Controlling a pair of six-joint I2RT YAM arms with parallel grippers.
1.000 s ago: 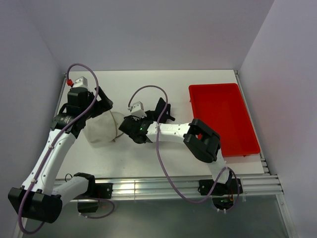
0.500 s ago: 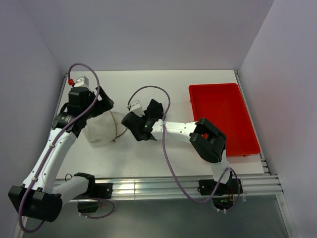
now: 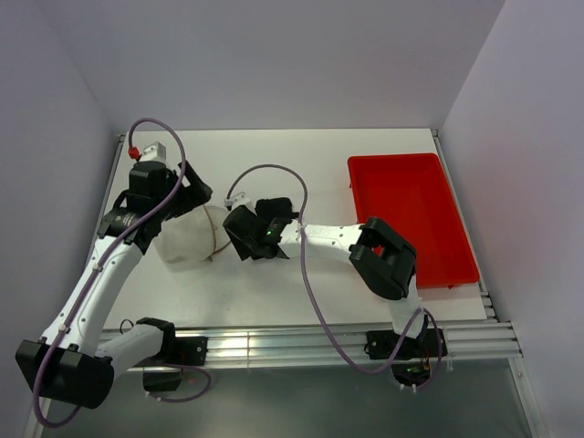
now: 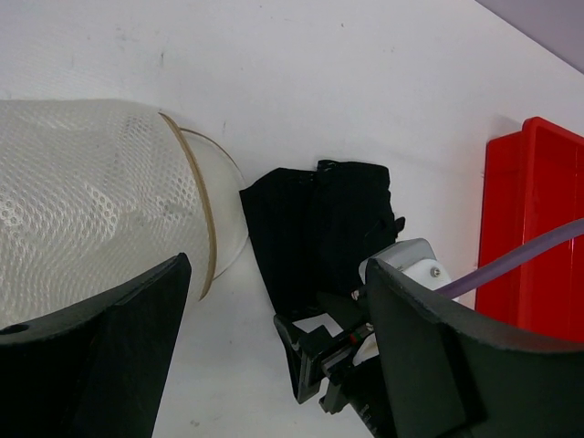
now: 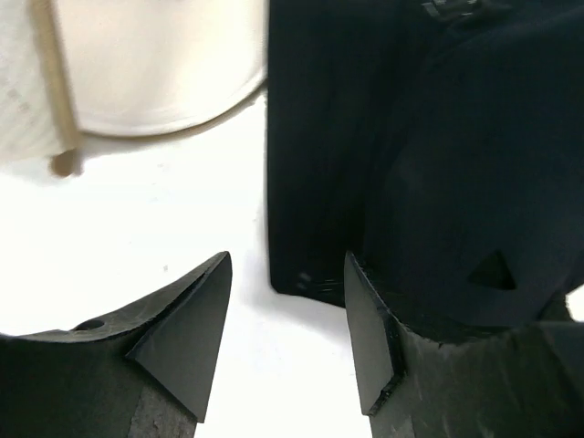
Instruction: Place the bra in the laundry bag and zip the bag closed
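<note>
Bra [image 4: 319, 228] flat just right of laundry bag [image 4: 91, 201] mouth, R gripper [image 5: 288, 260] half open astride bra's edge, L gripper [image 4: 276, 274] spread wide over bag, holding nothing

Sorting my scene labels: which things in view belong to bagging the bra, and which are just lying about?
Belong to the job: the black bra; the white mesh laundry bag.
Just lying about: the red tray.
</note>
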